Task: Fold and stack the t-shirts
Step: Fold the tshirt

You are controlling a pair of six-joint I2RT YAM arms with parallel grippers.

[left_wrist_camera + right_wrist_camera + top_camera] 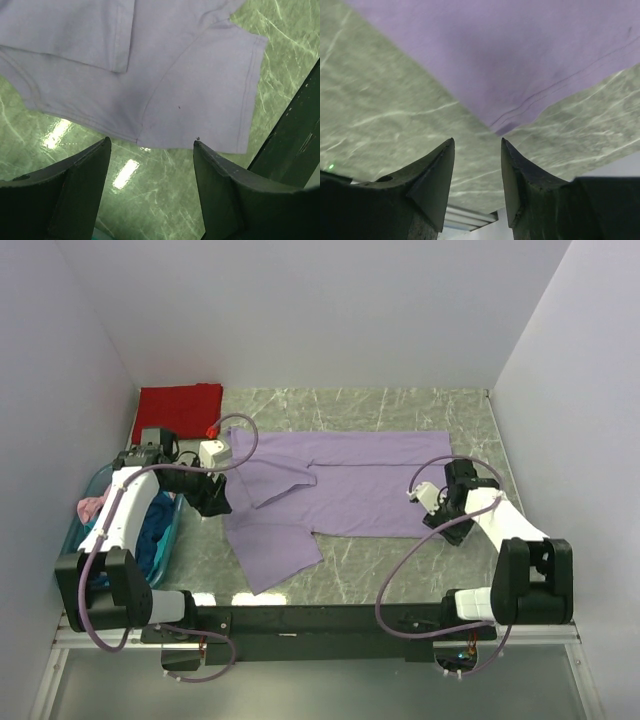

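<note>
A light purple t-shirt (350, 485) lies spread on the marble table, partly folded, one sleeve flap turned over near its left end. My left gripper (215, 502) is open and empty just off the shirt's left edge; the left wrist view shows the shirt's sleeve (200, 95) just beyond the fingertips. My right gripper (437, 518) is open and empty at the shirt's right hem corner (507, 127). A folded red t-shirt (178, 410) lies at the back left corner. Pink (92, 506) and blue (150, 530) shirts lie in a teal tub.
The translucent teal plastic tub (170, 540) stands at the left edge beside my left arm. White walls enclose the table at left, back and right. The dark base rail (330, 618) runs along the near edge.
</note>
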